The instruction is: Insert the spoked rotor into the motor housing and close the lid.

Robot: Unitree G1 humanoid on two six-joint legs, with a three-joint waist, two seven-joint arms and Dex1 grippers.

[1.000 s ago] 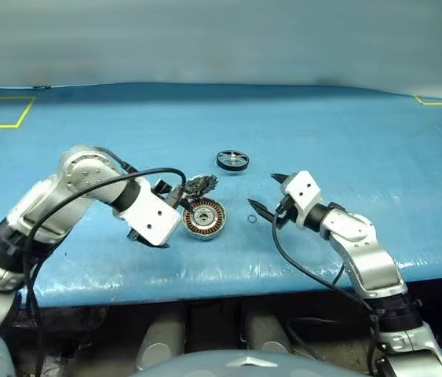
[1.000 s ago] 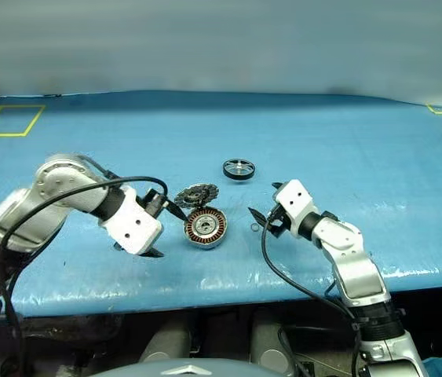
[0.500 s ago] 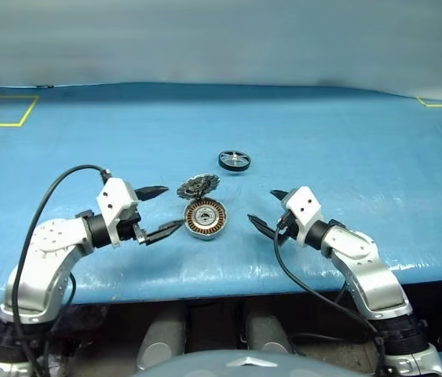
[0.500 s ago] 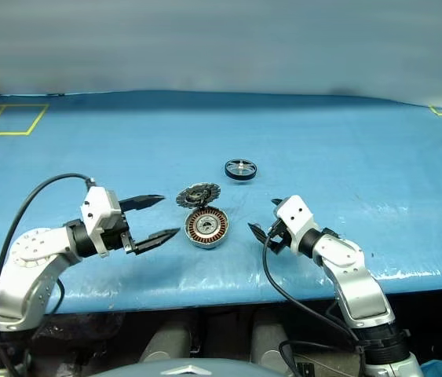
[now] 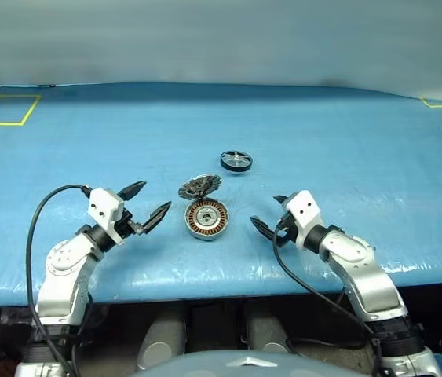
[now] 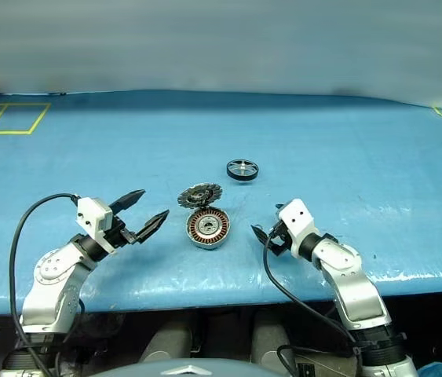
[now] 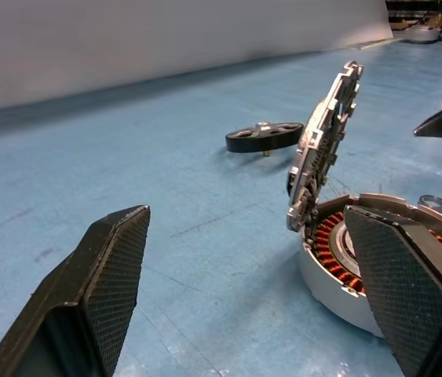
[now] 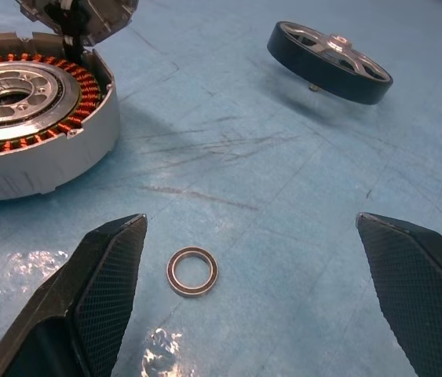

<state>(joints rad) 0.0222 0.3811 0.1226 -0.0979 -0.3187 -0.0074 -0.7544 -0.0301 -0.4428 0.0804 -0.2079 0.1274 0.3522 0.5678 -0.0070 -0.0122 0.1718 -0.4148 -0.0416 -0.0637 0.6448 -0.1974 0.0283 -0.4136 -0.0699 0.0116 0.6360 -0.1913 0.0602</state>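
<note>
The housing [image 5: 206,218] is sitting with its lid [image 5: 199,187] standing open at its 12 o'clock. The rotor [image 5: 236,161] is lying apart at 1 o'clock. The left gripper [image 5: 147,206] and right gripper [image 5: 270,214] are both hovering spread and empty, at 9 and 3 o'clock.

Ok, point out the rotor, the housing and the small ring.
rotor [image 5: 236,161], left eye view, silver hub
housing [image 8: 16,98], right wrist view, centre plate
ring [image 8: 191,271], right wrist view, its band

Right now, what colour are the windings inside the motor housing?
Copper-orange, in a ring inside the silver motor housing. The right wrist view shows it best.
</note>
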